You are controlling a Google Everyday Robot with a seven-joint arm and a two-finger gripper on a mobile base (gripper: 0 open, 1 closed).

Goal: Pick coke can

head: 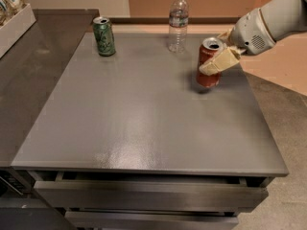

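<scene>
The coke can (pixel 207 75), red with a silver top, is at the right side of the grey table (pixel 144 119). My gripper (pixel 213 54) reaches in from the right and is shut on the can: one tan finger (pixel 219 61) crosses its front and the other sits behind its top. The can is tilted a little and hangs just above the table, with its shadow beneath it.
A green can (pixel 104 36) stands at the table's back left. A clear water bottle (pixel 178 22) stands at the back centre, just left of the coke can. A dark counter (pixel 33 75) with a white box (pixel 14 25) adjoins the left. Drawers (pixel 144 195) are below the front edge.
</scene>
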